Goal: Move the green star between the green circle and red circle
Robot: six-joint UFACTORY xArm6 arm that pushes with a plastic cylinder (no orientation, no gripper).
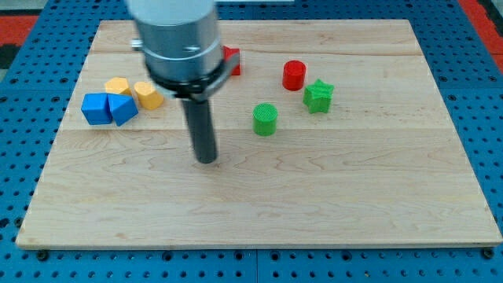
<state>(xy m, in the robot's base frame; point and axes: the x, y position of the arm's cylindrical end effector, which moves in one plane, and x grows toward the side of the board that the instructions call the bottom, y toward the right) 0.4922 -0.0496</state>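
The green star [318, 96] lies on the wooden board right of centre, just below and right of the red circle [294, 75]. The green circle [265, 119] stands lower and to the left of both. My tip [206, 159] rests on the board left of the green circle, about a block's width or two away from it, and touches no block. The star sits to the right of the gap between the two circles.
A red block [231, 60] is partly hidden behind the arm at the view's top. At the view's left are two blue blocks [96, 108] [122, 108] and two yellow blocks [117, 85] [148, 94]. The wooden board [354, 196] ends on a blue pegboard.
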